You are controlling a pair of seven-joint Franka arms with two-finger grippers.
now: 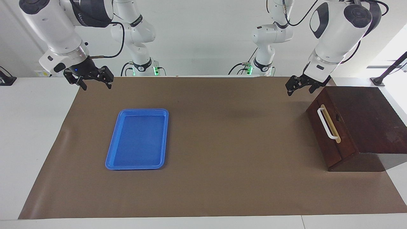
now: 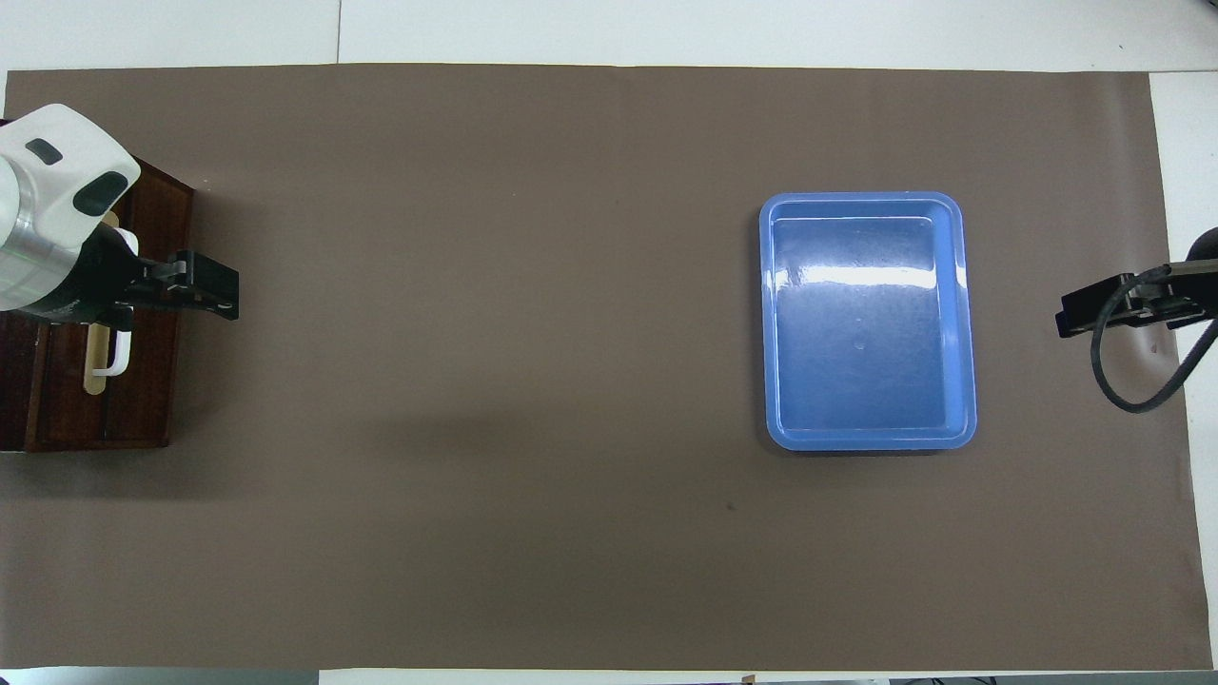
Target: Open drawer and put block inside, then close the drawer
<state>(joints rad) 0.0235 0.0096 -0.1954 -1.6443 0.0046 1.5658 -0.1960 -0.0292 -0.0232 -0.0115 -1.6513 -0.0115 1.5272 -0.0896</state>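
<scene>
The drawer (image 1: 326, 144) is shut in its dark wooden box (image 1: 365, 117) at the left arm's end of the table, its white bar handle (image 1: 326, 124) facing the middle of the table. It also shows in the overhead view (image 2: 143, 381). The yellow block is not in view. My left gripper (image 1: 300, 86) hangs open and empty in the air above and a little in front of the drawer's handle. In the overhead view (image 2: 205, 290) it covers the edge of the drawer front. My right gripper (image 1: 95, 81) hangs open and empty over the mat's edge at the right arm's end (image 2: 1094, 314).
A blue plastic tray (image 1: 111, 149) lies on the brown mat (image 1: 222, 143) toward the right arm's end, with nothing in it (image 2: 961, 314). White table surface borders the mat.
</scene>
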